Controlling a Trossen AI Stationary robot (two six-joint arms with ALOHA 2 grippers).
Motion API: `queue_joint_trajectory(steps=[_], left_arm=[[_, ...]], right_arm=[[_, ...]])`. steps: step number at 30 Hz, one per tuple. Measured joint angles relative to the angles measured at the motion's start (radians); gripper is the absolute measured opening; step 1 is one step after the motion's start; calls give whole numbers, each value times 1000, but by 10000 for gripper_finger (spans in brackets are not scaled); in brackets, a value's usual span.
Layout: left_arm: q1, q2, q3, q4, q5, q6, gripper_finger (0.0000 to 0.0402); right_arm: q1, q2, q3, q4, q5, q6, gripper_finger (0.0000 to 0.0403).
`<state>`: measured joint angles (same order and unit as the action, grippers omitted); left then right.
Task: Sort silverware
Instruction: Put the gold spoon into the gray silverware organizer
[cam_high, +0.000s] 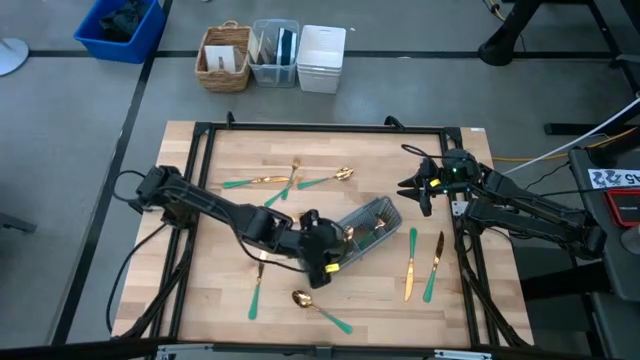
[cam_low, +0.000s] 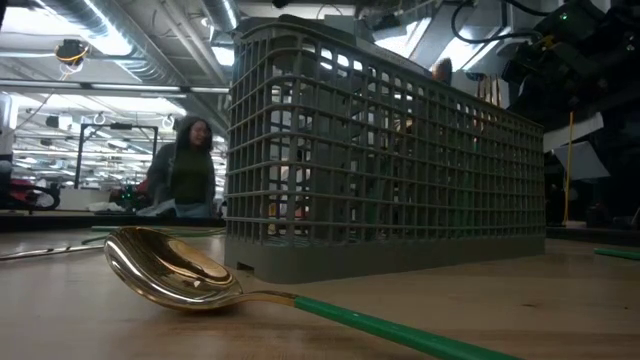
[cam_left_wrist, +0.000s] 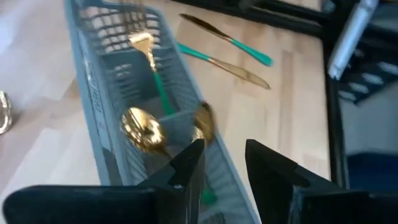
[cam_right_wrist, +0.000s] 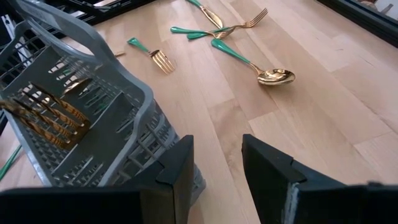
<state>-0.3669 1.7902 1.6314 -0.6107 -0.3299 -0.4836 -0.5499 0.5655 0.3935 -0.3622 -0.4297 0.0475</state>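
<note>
Overhead first: the left arm stretches across the table (cam_high: 215, 300) with its left gripper (cam_high: 328, 262) poised over the near end of the grey caddy (cam_high: 372, 226), the right gripper (cam_high: 418, 187) waits open just beyond the caddy's far corner, and loose silverware lies all round — two knives (cam_high: 421, 265) to the right, a spoon (cam_high: 318, 309) in front.

From table height that spoon (cam_low: 175, 268) lies bowl-up right before the caddy (cam_low: 380, 160). Down the left wrist, the fingers (cam_left_wrist: 186, 163) stand parted and empty above a spoon (cam_left_wrist: 144, 129) and fork (cam_left_wrist: 149, 53) inside the caddy; the right wrist shows parted fingers (cam_right_wrist: 177, 163), nothing held, beside the caddy.
</note>
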Motion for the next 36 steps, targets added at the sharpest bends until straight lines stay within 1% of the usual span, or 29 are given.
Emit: queue_joint_trajectory(steps=[4,8,10,12,15,19,22,25,29,32,36], left_arm=[[-40,-4,1,-20,57,47,109],[-95,16,-2,-33,96,39,109],[-124,27,-4,-61,101,-31,109],[-152,28,-5,-99,102,-141,109],[-186,26,-4,-165,102,-370,109],[-225,27,-5,-298,101,-676,109],[-246,27,-5,-398,91,-840,109],[-260,27,-5,-445,62,-922,109],[-266,43,-23,-433,36,-958,109],[-266,53,-85,-349,35,-962,109],[-260,62,-167,-244,39,-1023,109]], right_arm=[[0,0,0,0,0,0,136],[0,0,0,0,0,0,136],[0,0,0,-2,0,0,136],[0,0,0,-7,-1,0,136],[0,0,0,-7,-1,0,136],[0,0,0,-7,-2,0,136],[0,0,0,-7,-2,0,136],[0,0,0,-7,-2,0,136],[0,0,0,-7,-2,0,136],[0,0,0,-8,-2,0,136],[0,0,0,-7,-3,0,136]])
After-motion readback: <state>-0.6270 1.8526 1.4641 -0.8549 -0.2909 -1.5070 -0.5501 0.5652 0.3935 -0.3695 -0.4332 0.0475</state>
